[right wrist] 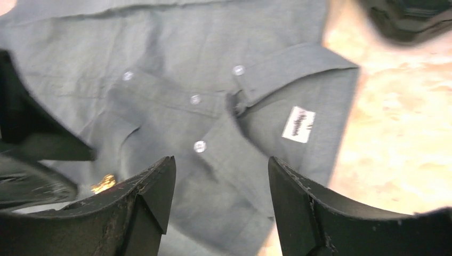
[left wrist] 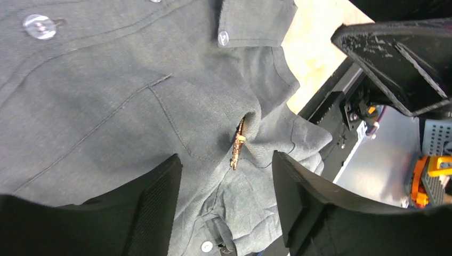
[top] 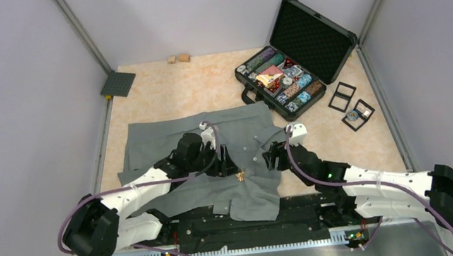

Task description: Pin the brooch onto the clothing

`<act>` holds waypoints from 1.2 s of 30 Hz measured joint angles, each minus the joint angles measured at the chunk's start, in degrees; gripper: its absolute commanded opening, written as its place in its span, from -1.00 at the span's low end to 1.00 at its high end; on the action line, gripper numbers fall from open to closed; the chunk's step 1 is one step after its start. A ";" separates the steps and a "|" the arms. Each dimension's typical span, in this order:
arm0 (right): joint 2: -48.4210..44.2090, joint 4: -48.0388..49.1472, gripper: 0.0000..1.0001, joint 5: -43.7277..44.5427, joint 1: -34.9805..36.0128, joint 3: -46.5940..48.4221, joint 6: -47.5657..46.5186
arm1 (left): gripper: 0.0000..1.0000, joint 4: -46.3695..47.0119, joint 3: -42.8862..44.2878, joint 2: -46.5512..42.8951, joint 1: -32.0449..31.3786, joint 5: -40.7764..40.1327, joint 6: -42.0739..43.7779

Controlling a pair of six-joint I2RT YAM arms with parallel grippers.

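Observation:
The clothing [top: 168,140], a grey button-up shirt, lies spread on the table, with its near part draped over the table's front edge. A small gold brooch [top: 241,176] sits on the fabric between the two arms, at the edge of a fold [left wrist: 237,145]; it also shows at the left of the right wrist view [right wrist: 103,184]. My left gripper [left wrist: 226,165] hovers open just short of the brooch, nothing between its fingers. My right gripper [right wrist: 221,168] is open over the button placket, near the collar and its white label [right wrist: 298,124].
An open black case [top: 293,64] full of coloured chips stands at the back right. Two small black frames [top: 350,105] lie beside it. A dark grey plate [top: 118,84] and two small wooden blocks [top: 178,58] sit at the back left.

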 measured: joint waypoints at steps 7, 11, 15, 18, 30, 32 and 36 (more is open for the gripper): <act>-1.90 -9.81 0.54 1.22 -5.18 3.61 -1.73 | 0.56 -10.49 6.10 -4.76 0.55 -7.67 3.13; -0.92 -12.87 0.56 -1.18 -10.32 6.36 -3.78 | 0.57 -15.91 11.15 -7.48 4.24 -9.84 5.97; 1.14 -13.90 0.56 -3.74 -16.15 8.22 -5.64 | 0.59 -20.52 16.04 -8.46 9.75 -11.32 8.72; 3.72 -14.21 0.56 -5.88 -20.48 9.79 -6.67 | 0.60 -21.84 16.92 -9.62 13.31 -11.69 10.27; 9.55 -14.01 0.57 -14.67 -40.96 11.96 -8.61 | 0.60 -26.93 21.62 -6.75 27.76 -11.30 14.40; 9.55 -13.68 0.57 -15.72 -45.44 11.96 -8.44 | 0.60 -26.93 21.62 -6.84 30.14 -11.96 14.71; 9.53 -12.87 0.57 -16.68 -52.26 11.93 -7.67 | 0.60 -27.76 21.88 -7.48 33.22 -17.03 16.31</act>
